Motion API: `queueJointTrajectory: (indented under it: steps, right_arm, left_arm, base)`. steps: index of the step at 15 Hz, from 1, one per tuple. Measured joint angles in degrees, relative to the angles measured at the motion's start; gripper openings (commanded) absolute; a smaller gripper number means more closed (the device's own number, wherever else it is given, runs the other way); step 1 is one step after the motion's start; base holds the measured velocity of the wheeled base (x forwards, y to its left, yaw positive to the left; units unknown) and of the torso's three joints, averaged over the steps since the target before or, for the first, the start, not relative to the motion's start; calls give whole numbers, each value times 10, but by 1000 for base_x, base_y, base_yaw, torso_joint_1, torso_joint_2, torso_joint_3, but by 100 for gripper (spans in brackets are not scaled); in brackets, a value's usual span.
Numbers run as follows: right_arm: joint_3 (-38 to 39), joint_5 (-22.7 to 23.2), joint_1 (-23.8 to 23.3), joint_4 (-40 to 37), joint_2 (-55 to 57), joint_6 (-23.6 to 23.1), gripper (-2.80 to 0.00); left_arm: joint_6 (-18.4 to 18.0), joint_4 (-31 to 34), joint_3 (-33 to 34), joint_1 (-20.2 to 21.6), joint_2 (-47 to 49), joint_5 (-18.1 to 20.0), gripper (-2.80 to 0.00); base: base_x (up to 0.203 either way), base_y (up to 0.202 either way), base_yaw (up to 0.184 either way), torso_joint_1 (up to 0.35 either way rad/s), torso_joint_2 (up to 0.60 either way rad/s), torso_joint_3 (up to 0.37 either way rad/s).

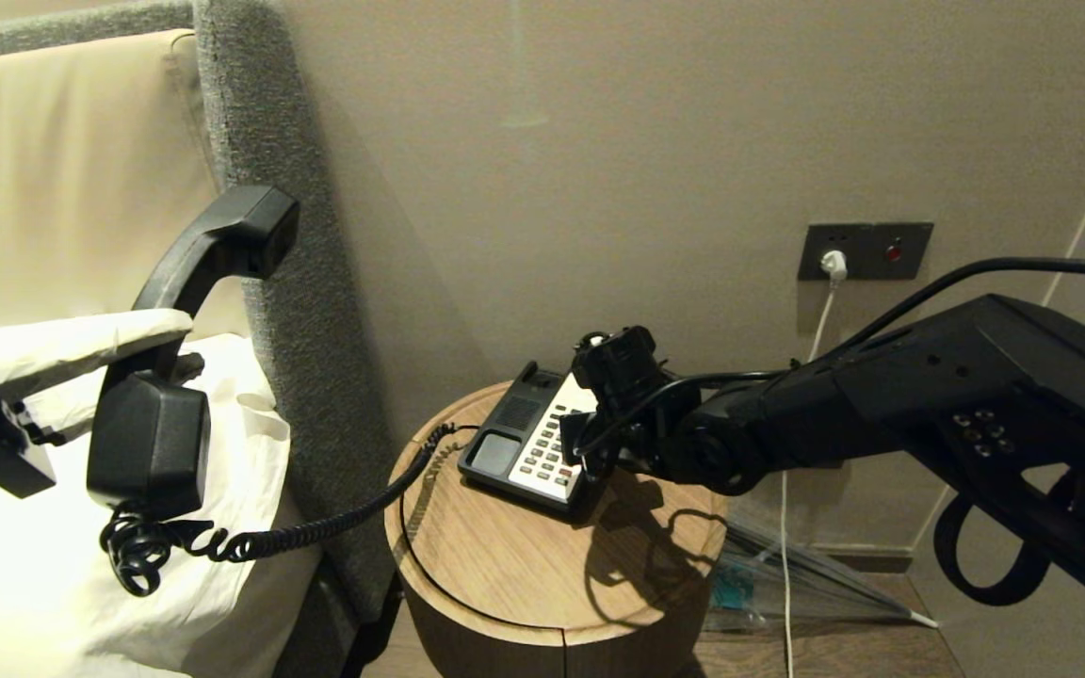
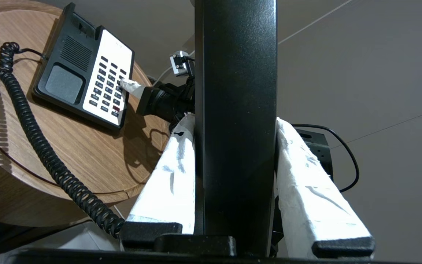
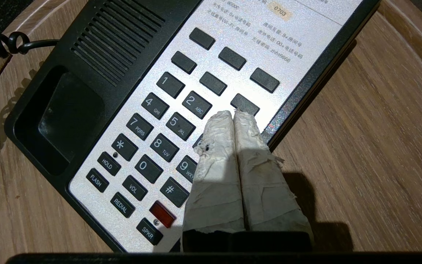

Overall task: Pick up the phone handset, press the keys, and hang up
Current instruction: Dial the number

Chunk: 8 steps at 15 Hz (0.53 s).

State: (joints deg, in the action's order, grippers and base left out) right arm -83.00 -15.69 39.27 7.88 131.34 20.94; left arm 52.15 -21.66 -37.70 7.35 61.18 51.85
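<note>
The black phone handset [image 1: 152, 428] hangs upright over the bedding at the left, and my left gripper [image 1: 170, 347] is shut on its middle. In the left wrist view the handset [image 2: 236, 91] is clamped between the white-wrapped fingers [image 2: 167, 176]. Its coiled cord [image 1: 316, 532] runs to the black phone base [image 1: 505, 414] on the round table. My right gripper [image 3: 233, 114] is shut, its wrapped tips together. They rest on the keys [image 3: 176, 126] at the right column of the number pad, beside the 2 and 5. The left wrist view shows that fingertip [image 2: 128, 86] touching the keys [image 2: 104, 91].
The phone sits on a round wooden side table [image 1: 524, 565]. A grey upholstered panel [image 1: 288, 282] stands between the table and the cream bedding [image 1: 34, 584]. A wall socket with a white plug [image 1: 863, 250] is behind my right arm. A folded umbrella [image 1: 787, 584] lies on the floor.
</note>
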Motion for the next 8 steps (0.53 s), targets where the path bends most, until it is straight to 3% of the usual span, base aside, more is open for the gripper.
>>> queueJointTrajectory:
  steps: [8]
  right_arm:
    - [-3, 2, 0, -2, -3, 3, -280]
  left_arm:
    - [0, -1, -1, 0, 0, 0, -280]
  base:
    - [0, 0, 0, 0, 0, 0]
